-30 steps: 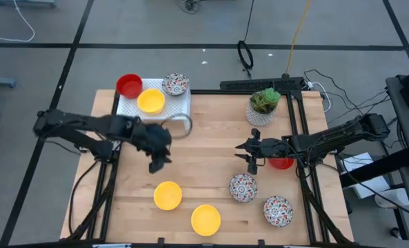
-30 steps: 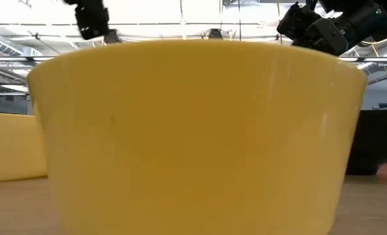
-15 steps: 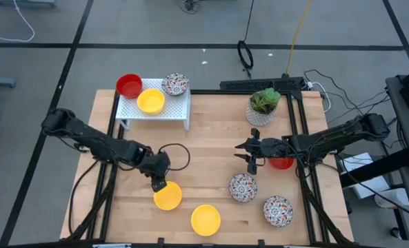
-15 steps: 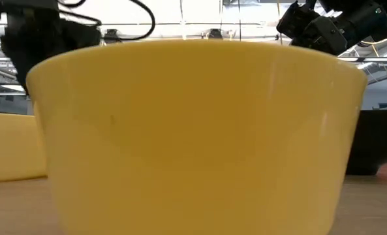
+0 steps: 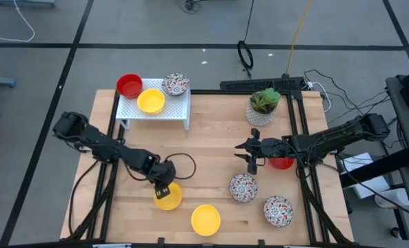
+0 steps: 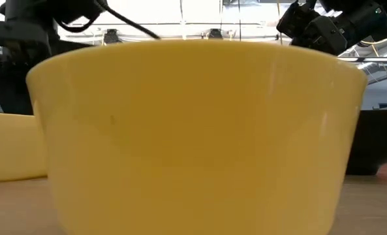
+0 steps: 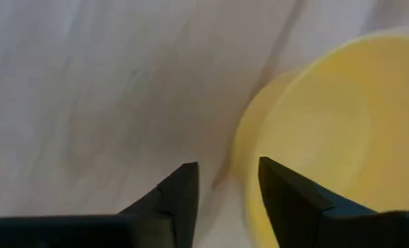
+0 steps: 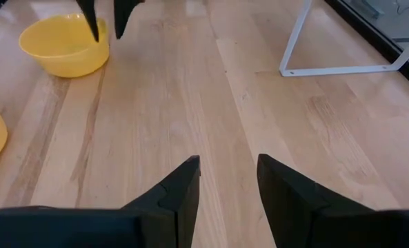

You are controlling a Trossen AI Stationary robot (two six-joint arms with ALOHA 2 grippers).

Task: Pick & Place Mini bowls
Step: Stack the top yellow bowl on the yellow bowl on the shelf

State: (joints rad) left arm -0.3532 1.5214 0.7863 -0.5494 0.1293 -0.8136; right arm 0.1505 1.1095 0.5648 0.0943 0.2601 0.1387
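Where pale wood table (image 5: 211,145) meets grey floor (image 5: 156,62), yellow bowls (image 5: 168,198) rest

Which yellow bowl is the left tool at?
The yellow bowl nearer the table's middle; the left tool straddles its rim. The front-edge one and the rack one sit untouched.

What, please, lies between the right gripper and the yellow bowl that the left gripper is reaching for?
Only bare wooden table lies between the right gripper and the yellow bowl, as the right wrist view shows; the left gripper hangs at that bowl's rim.
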